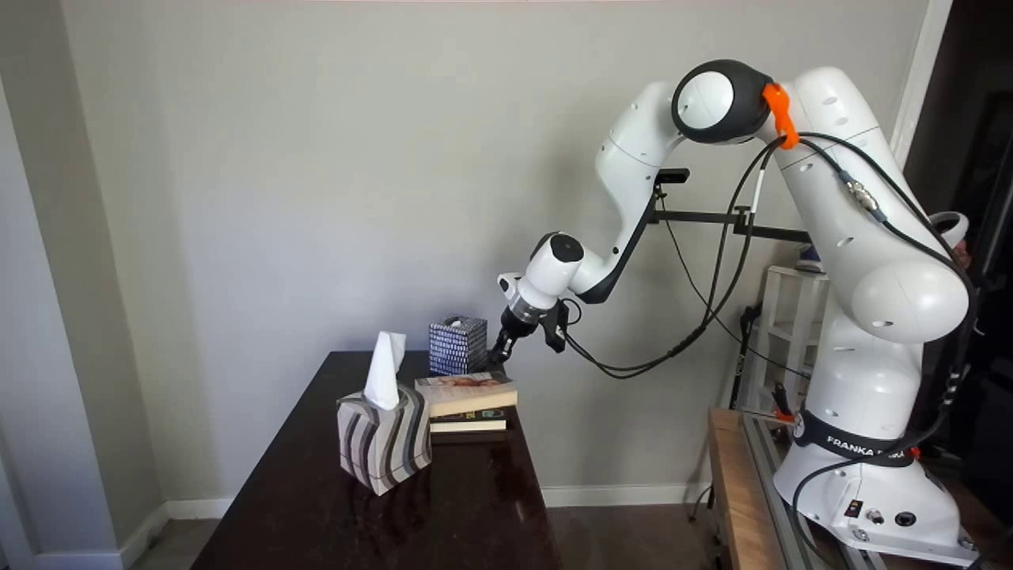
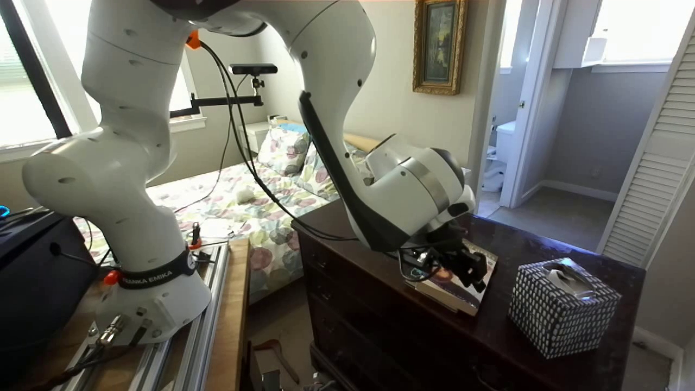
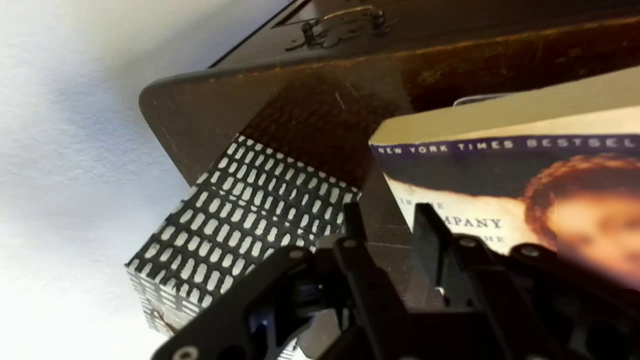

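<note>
Two stacked books (image 1: 471, 401) lie on the dark dresser (image 1: 293, 491). Near them the gripper (image 3: 389, 212) stands with jaws spread, a gap between. A dotted tissue box (image 2: 564, 312) is on one side, a striped tissue box (image 1: 385, 443) on the other.

On the top book (image 3: 500, 172) in the wrist view, you can read "NEW YORK TIMES", then "BESTSEL", where the word runs out of sight. Under that you see "IN", and lower down "MPANY", with its front letters hidden. You can read "FRANKA EMIKA" on the black band (image 2: 157, 277) around your robot's white base (image 2: 155, 309). The colored letters on the lower book (image 1: 471, 416) are too small for you to read.
</note>
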`<state>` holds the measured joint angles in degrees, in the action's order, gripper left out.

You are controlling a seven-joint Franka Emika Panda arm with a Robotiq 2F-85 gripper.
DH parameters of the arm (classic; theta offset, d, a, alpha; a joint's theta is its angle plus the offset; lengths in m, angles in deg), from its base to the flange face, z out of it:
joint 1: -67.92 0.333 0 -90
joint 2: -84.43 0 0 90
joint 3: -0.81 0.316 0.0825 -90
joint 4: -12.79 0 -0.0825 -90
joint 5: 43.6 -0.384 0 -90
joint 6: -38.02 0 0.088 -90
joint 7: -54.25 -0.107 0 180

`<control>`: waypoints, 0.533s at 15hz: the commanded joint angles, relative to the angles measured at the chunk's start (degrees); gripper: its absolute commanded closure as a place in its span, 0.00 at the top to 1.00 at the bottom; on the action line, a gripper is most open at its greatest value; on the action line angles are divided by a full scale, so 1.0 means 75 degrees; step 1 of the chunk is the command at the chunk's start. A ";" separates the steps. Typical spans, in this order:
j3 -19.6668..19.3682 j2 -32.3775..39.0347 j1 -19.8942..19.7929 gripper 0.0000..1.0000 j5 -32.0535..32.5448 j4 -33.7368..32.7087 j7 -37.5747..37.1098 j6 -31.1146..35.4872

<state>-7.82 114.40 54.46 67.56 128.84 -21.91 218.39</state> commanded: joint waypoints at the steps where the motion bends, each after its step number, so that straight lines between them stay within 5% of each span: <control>1: 0.0079 0.0241 -0.0383 0.65 0.0236 -0.0186 -0.0065 0.0450; 5: 0.0142 0.0275 -0.0614 0.93 0.0313 -0.0245 -0.0104 0.0313; 8: 0.0257 0.0391 -0.0773 1.00 0.0388 -0.0385 -0.0197 0.0231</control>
<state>-7.65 115.60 50.60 67.75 128.54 -21.80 220.14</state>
